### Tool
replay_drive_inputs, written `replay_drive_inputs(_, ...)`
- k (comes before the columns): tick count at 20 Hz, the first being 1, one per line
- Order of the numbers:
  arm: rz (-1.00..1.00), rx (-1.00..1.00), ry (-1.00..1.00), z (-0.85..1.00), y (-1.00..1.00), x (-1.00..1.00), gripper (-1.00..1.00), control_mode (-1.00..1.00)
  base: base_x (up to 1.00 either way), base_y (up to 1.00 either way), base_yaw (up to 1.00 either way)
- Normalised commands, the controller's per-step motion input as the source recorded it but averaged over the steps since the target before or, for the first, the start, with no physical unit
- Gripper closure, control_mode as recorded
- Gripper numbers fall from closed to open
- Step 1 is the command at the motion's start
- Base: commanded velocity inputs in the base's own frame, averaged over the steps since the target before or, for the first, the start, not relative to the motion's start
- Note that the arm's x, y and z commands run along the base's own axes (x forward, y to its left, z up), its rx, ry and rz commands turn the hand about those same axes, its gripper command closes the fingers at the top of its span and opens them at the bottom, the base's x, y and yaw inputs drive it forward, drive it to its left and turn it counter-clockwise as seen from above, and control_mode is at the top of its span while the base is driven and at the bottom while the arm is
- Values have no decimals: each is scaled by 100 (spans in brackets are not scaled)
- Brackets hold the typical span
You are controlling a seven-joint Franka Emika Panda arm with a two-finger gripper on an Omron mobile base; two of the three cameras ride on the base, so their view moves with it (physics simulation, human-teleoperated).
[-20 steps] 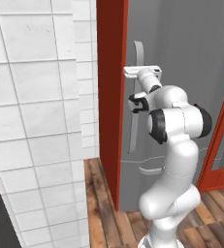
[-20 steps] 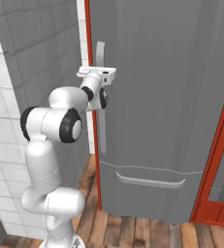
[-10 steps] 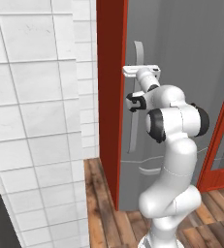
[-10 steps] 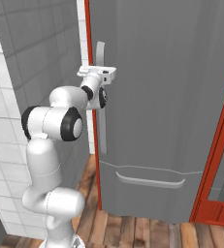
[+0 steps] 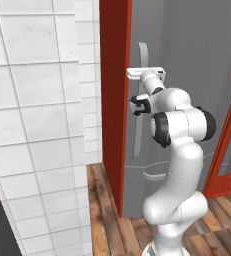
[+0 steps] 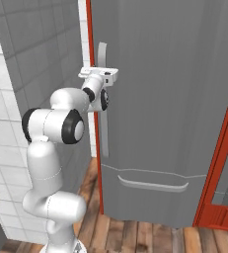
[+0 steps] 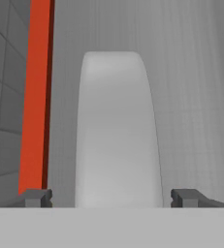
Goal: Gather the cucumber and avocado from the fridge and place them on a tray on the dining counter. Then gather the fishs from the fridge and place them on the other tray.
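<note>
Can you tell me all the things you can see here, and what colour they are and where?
fridge door: 1, grey, shut, ahead of the arm
door handle: 1, pale grey, upright, near the door's left edge
drawer handle: 1, grey, low on the fridge
fridge frame: 1, red, left of the door
tiled wall: 1, white, left of the fridge
floor: 1, brown wood planks
cabinet: 1, red, right of the fridge
gripper: 1, open, dark fingers on either side of the door handle

The fridge door (image 5: 187,75) and its handle (image 6: 103,99) are framed from both rear sides, and closely along the hand.
</note>
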Motion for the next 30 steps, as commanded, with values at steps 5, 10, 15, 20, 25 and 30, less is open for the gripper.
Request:
replay_drive_inputs(5, 0, 0, 0, 0, 0, 0, 100, -100, 0, 0, 0)
replay_drive_inputs(10, 0, 0, 0, 0, 0, 0, 100, -100, 0, 0, 0)
replay_drive_inputs(15, 0, 0, 0, 0, 0, 0, 100, -100, 0, 0, 0)
replay_drive_inputs(20, 0, 0, 3, 0, -16, -7, 100, -100, 0, 0, 0)
replay_drive_inputs(25, 0, 0, 1, 0, -65, -61, 100, -100, 0, 0, 0)
replay_drive_inputs(30, 0, 0, 4, 0, -85, -77, 100, -100, 0, 0, 0)
